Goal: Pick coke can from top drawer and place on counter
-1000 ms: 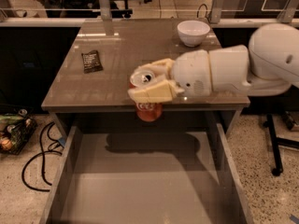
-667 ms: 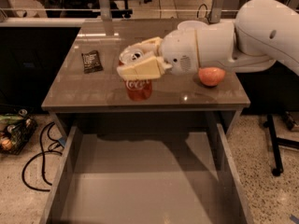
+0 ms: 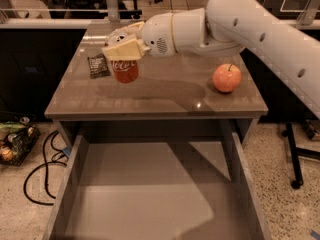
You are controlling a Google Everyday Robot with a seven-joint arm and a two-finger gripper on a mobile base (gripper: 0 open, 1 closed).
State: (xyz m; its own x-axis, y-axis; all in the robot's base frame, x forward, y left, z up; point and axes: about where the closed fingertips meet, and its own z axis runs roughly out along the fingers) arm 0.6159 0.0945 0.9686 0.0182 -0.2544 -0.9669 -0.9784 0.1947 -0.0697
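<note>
My gripper (image 3: 123, 49) is over the left part of the counter (image 3: 165, 96) and is shut on the coke can (image 3: 125, 70). The can is red with white script, upright, hanging from the cream fingers (image 3: 122, 50) at or just above the countertop; whether it touches I cannot tell. Its top is partly hidden by the fingers. The top drawer (image 3: 150, 204) stands pulled out below the counter's front edge, its flat grey bottom bare.
A red-orange apple (image 3: 227, 77) sits on the right of the counter. A small dark packet (image 3: 99, 66) lies just left of the can. My white arm (image 3: 260, 24) spans in from the upper right. Cables and a basket (image 3: 15, 144) are on the floor at left.
The gripper carried the can from above the counter's front edge farther back and to the left over the countertop. The arm has swung aside, uncovering the apple.
</note>
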